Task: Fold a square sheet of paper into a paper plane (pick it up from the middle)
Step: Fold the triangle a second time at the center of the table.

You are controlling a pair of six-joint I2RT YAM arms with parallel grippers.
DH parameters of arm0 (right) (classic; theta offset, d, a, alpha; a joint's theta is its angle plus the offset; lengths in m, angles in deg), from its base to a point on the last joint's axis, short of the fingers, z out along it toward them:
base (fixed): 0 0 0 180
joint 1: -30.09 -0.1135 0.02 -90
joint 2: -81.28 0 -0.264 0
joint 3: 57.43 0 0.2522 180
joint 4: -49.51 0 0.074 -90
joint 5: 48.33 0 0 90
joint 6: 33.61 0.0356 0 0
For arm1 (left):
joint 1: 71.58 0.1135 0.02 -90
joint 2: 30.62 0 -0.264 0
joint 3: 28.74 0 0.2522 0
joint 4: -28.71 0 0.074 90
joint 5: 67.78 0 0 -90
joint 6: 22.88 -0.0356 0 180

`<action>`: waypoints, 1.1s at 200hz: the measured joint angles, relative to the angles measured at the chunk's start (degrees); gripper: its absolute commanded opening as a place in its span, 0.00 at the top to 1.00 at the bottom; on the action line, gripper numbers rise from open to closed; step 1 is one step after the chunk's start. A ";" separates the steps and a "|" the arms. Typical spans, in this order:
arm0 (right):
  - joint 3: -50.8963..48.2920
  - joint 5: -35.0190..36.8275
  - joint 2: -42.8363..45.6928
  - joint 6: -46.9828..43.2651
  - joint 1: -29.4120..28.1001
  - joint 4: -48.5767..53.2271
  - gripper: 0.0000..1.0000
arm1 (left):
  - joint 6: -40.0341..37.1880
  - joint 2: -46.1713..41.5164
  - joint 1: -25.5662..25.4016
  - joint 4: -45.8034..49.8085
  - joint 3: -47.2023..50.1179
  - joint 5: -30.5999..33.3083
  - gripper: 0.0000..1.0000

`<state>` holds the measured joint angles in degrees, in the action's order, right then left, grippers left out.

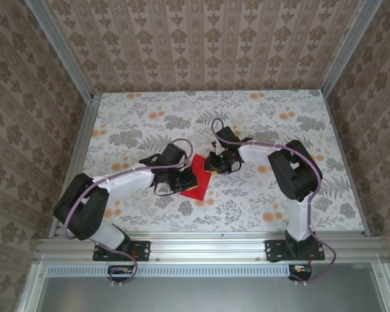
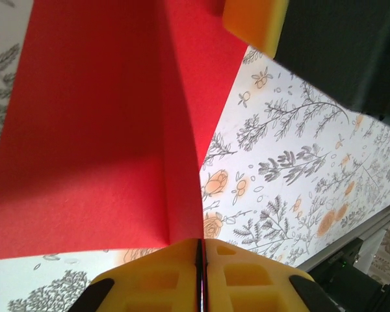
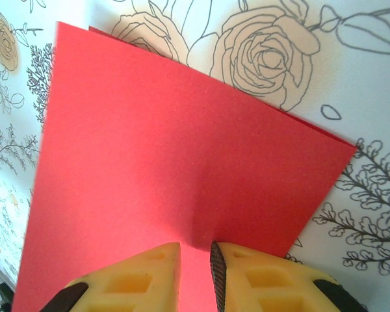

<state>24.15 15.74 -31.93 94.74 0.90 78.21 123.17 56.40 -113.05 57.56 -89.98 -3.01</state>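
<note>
1. Near the middle of the bench (image 1: 279, 130), a little toward its near edge, we count one square sheet of paper (image 1: 196, 185). It is bright red and plain, and it lies between the two arms.
2. We count two pincers, and both meet at that sheet. The left pincer (image 1: 186, 174) is at its left side and the right pincer (image 1: 216, 164) is at its far right end.
3. From the left wrist we see that the sheet (image 2: 104, 130) is not flat. A broad panel on the left and a narrower raised panel on the right meet along a crease that runs down to the yellow fingers.
4. The left pincer (image 2: 200, 250) has its jaws pressed together with only a thin red line of paper between them. It has hold of the sheet at the fold.
5. At the top of that same view, one yellow finger (image 2: 257, 23) of the right pincer sits against the sheet's upper edge.
6. From the right wrist the sheet (image 3: 175, 143) looks doubled, with a second layer peeking out along its far edge over the flowered bench (image 3: 351, 58).
7. The right pincer (image 3: 195, 253) has its jaws a narrow gap apart, with red paper showing in the gap. We cannot tell whether they clamp the sheet or merely stand over it.
</note>
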 measured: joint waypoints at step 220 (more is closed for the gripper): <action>0.07 -1.20 0.00 -0.24 0.44 -0.17 0.71 | 0.90 9.73 0.98 -4.87 -5.53 -0.68 0.66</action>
<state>24.21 14.54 -31.93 94.50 1.33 78.04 124.07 66.13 -112.07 52.69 -95.51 -3.69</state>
